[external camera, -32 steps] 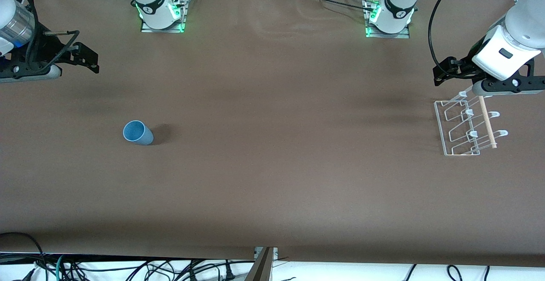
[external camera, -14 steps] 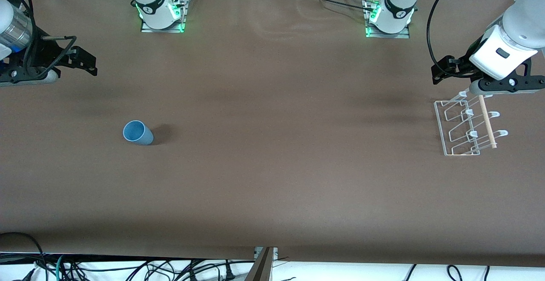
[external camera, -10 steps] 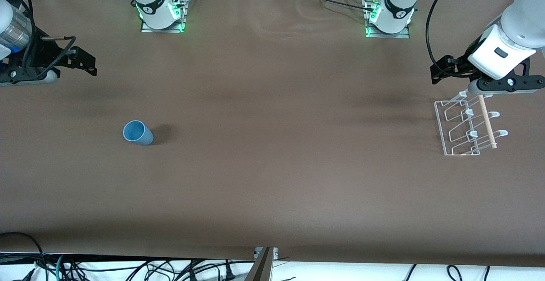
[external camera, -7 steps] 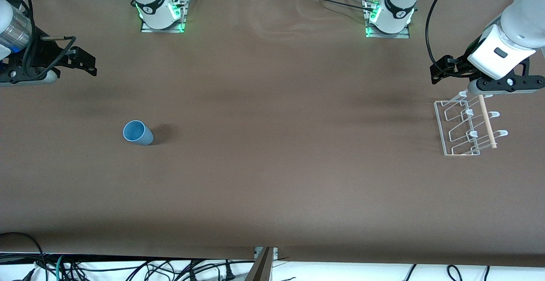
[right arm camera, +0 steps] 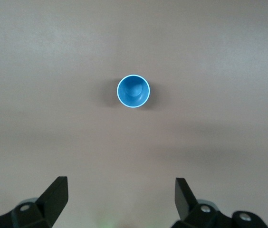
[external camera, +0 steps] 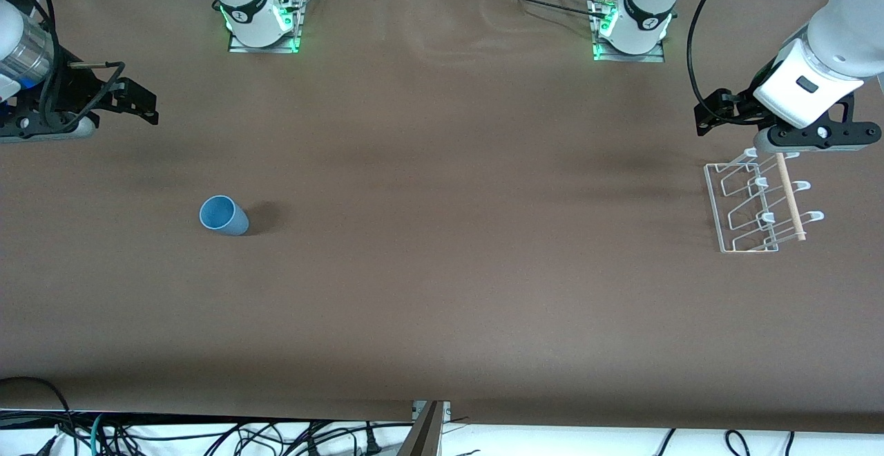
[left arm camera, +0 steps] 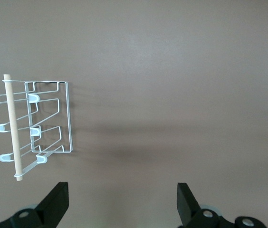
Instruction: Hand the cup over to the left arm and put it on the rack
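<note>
The cup stands upright on the brown table, mouth up, toward the right arm's end; the rack sits well apart at the left arm's end; the right gripper hangs spread wide and empty above the table, the cup apart from it; the left gripper hovers high above the table, clear of the rack, fingers likewise parted, grasping nothing.

A high front camera looks down across the whole table toward both arm bases. Each wrist camera looks straight down from well above: the left shares the rack with the front view, the right shares the cup.
</note>
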You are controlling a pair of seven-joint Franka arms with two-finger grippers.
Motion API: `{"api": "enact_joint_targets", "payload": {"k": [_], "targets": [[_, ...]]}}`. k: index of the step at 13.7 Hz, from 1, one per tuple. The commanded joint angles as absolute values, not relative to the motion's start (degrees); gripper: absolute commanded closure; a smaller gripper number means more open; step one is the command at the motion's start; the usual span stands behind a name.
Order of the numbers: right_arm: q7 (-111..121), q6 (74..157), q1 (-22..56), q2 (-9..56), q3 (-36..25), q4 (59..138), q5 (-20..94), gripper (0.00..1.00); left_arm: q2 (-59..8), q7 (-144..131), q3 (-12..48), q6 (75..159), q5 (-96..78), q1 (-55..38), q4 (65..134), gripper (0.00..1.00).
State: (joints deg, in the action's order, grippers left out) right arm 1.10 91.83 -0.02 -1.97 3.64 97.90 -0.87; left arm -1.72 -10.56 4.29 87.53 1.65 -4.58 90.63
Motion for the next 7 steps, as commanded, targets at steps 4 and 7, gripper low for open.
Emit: {"api": "enact_joint_targets", "payload": {"k": [4, 7], "targets": [[1.6, 91.4, -0.8, -1.5, 4.0, 97.2, -0.1, 0.01, -1.5, -9.5, 4.4, 86.3, 2.6, -4.7, 89.6, 0.0], [1.1, 91.6, -0.7, -1.0, 4.0, 97.2, -0.1, 0.01, -1.4, -9.5, 4.3, 86.2, 2.6, -4.5, 89.6, 0.0]]}}
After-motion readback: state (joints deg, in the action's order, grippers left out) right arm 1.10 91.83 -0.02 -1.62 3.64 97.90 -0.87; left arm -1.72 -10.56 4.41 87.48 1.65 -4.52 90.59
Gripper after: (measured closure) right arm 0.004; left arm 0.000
